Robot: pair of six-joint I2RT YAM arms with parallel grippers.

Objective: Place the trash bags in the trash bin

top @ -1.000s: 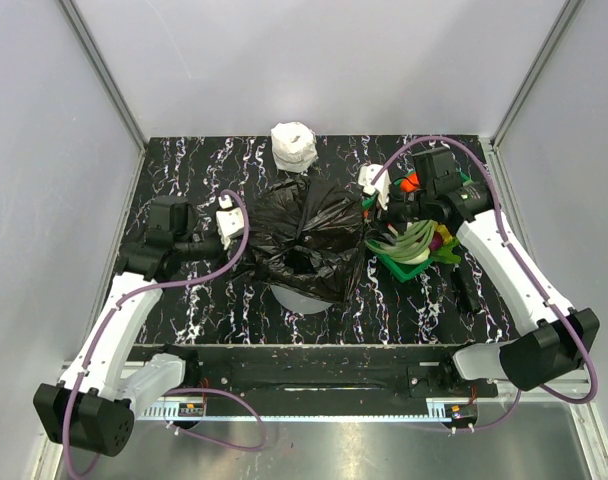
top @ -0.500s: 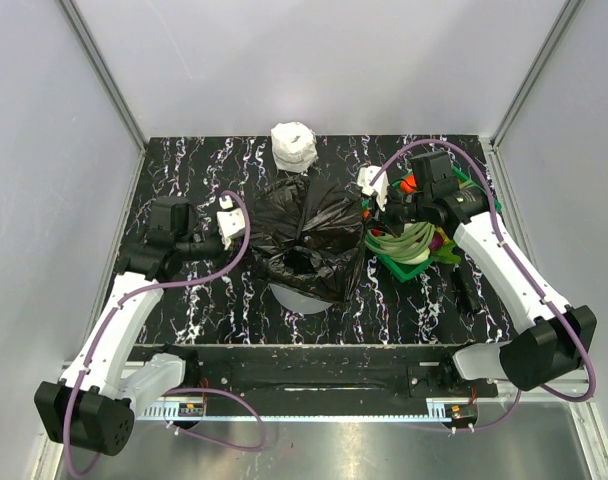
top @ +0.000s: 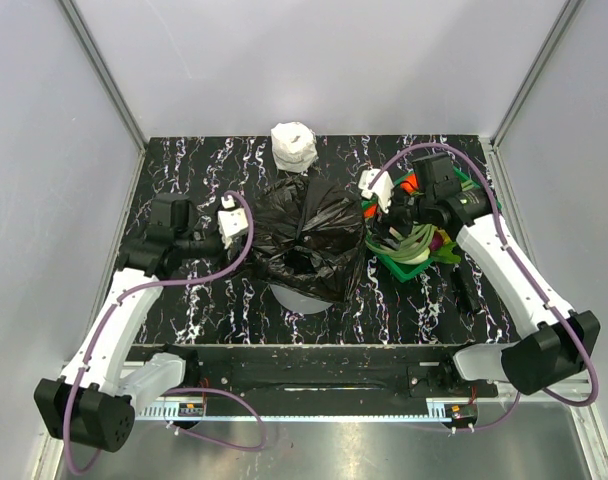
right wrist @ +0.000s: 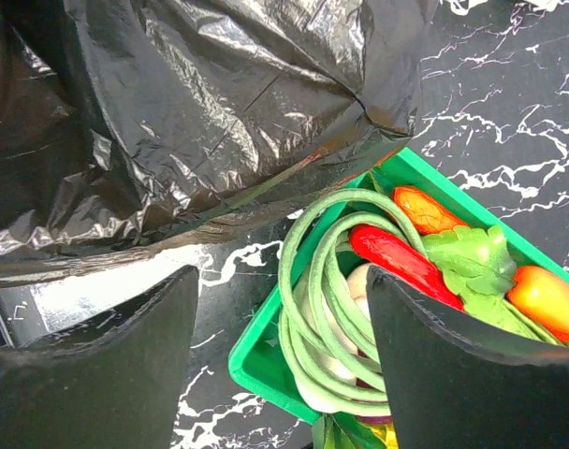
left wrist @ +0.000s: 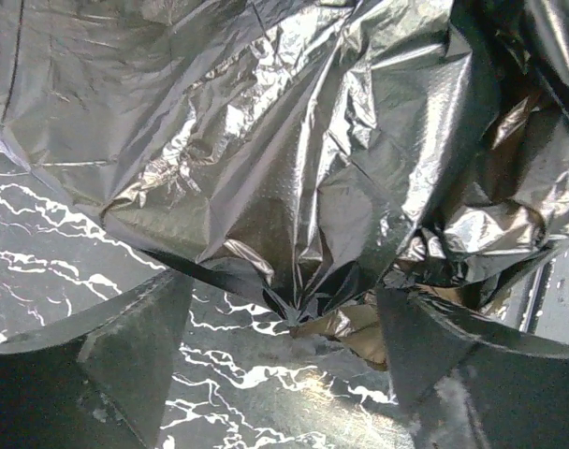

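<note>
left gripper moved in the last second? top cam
Yes, slightly: the left gripper has edged right in the top view, closer to the trash bags draped over the trash bin, which has not shifted.

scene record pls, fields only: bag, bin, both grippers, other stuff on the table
trash bag: black, crumpled, draped over the bin's top
trash bin: grey, mostly hidden under the bag; only its near side shows
left gripper: open, at the bag's left side, film not pinched
right gripper: open, above the gap between the bag's right edge and the basket, holding nothing
green basket: right of the bin, holds vegetables
white roll: on the table behind the bin
status: bag lies over the bin, not tucked inside
</note>
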